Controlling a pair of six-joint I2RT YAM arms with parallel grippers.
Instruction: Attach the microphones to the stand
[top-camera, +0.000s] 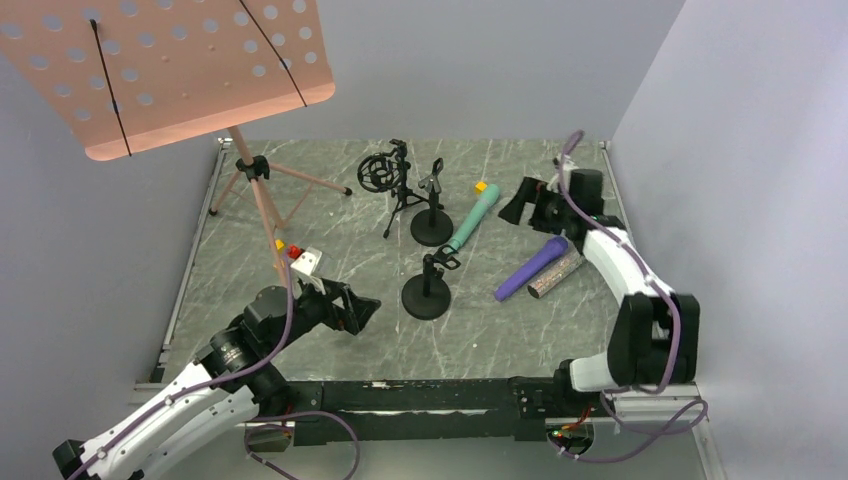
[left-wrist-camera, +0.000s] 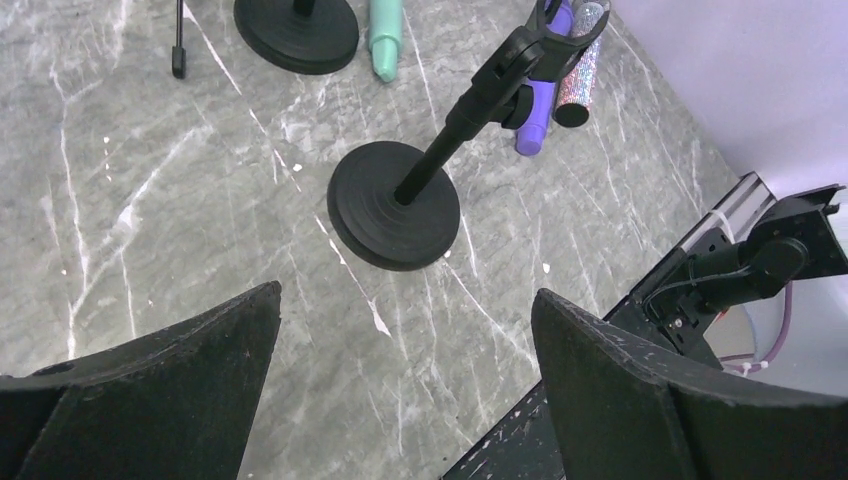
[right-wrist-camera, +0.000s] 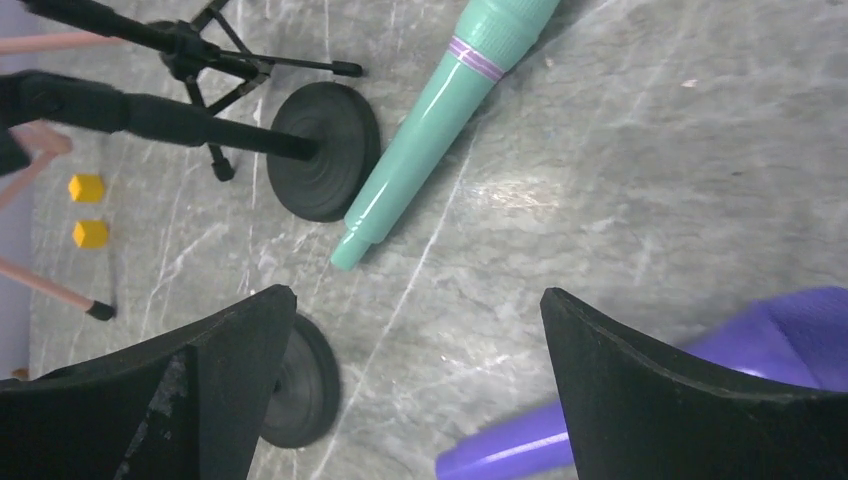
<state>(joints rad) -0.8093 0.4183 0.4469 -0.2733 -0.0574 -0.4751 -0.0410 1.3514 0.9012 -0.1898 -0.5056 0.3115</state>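
Three microphones lie on the table, right of centre: the teal microphone (top-camera: 472, 222) farther, the purple microphone (top-camera: 531, 268) and glittery microphone (top-camera: 556, 274) side by side nearer. Two round-base stands (top-camera: 427, 290) and one tripod stand (top-camera: 392, 180) are left of them. The left gripper (top-camera: 355, 308) and right gripper (top-camera: 520, 200) gape empty.

The tabletop (top-camera: 560, 330) is showing grey-green marble streaked with white veins. The teal-green microphone (top-camera: 472, 222) is wearing a thin purple band, the purple microphone (top-camera: 532, 268) is showing plain violet, and the glittery microphone (top-camera: 556, 274) is sparkling grey-brown. The near stand (top-camera: 427, 295), far stand (top-camera: 431, 225) and tripod stand (top-camera: 385, 178) are showing matte black, as are the left gripper (top-camera: 366, 314) and right gripper (top-camera: 512, 203). The left arm (top-camera: 180, 410) and right arm (top-camera: 610, 255) are showing white shells with purple cables (top-camera: 291, 300). The music stand (top-camera: 170, 70) is showing salmon pink, dotted with round holes and crossed by two black lines. Three small cubes (right-wrist-camera: 87, 187) are showing bright yellow.
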